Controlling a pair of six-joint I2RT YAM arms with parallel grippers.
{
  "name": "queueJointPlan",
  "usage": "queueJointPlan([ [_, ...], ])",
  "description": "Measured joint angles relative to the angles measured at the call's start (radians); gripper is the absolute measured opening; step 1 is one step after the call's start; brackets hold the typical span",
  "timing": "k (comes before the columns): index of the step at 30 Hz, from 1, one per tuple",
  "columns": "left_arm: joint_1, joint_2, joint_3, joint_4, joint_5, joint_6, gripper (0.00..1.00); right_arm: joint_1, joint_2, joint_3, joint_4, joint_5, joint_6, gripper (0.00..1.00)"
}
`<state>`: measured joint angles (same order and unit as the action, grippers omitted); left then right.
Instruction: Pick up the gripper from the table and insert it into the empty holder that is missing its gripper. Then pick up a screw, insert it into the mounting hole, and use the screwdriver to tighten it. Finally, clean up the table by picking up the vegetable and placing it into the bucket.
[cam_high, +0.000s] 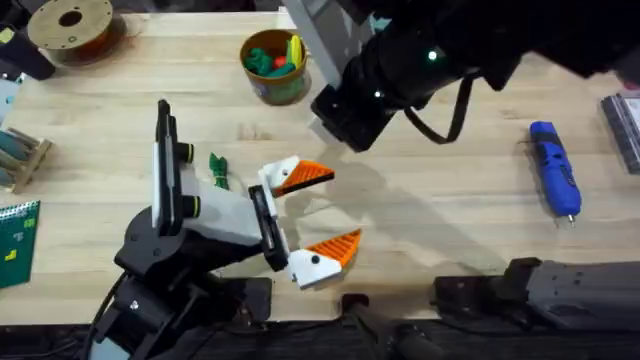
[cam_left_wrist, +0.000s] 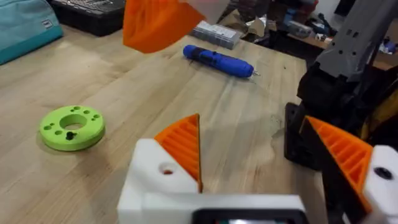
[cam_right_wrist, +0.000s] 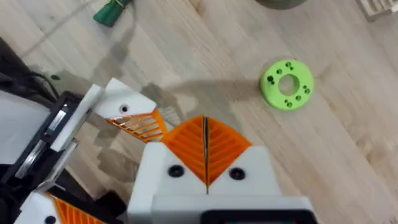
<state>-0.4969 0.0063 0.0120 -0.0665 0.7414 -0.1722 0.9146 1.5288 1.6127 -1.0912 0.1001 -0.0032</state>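
Near the middle of the pale wooden bench, the left claw stands wide, a ribbed orange plastic wedge seated in its far white angular holder. The right claw is pressed closed. The likely next step is the right claw picking up the green ring-shaped part from the bench. A blue pen-shaped screwdriver lies at the right.

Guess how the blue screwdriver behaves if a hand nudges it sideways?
The screwdriver lies flat on bare wood and looks round-bodied, so it would probably roll. It looks rigid, unlikely to flex. Its thin silver tip seems the most delicate part.
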Motion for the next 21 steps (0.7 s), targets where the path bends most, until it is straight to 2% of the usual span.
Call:
queueJointPlan([
  [6, 0.0, 0.0, 0.0, 0.0, 0.0, 0.0, 0.987, -0.011, 0.0, 0.0, -0.001, 0.015, 0.04, 0.028],
  [12, 0.0, 0.0, 0.0, 0.0, 0.0, 0.0, 0.987, -0.1, 0.049, 0.002, 0.002, 0.035, 0.111, 0.844],
  [13, 0.0, 0.0, 0.0, 0.0, 0.0, 0.0, 0.987, -0.121, 0.068, 0.002, 0.004, 0.036, 0.128, 0.877],
  [17, 0.0, 0.0, 0.0, 0.0, 0.0, 0.0, 0.987, -0.194, 0.163, 0.002, 0.016, 0.038, 0.211, 0.888],
  [20, 0.0, 0.0, 0.0, 0.0, 0.0, 0.0, 0.987, -0.225, 0.216, 0.002, 0.021, 0.039, 0.251, 0.816],
  [21, 0.0, 0.0, 0.0, 0.0, 0.0, 0.0, 0.987, -0.231, 0.252, 0.002, 0.052, 0.039, 0.274, 0.744],
])
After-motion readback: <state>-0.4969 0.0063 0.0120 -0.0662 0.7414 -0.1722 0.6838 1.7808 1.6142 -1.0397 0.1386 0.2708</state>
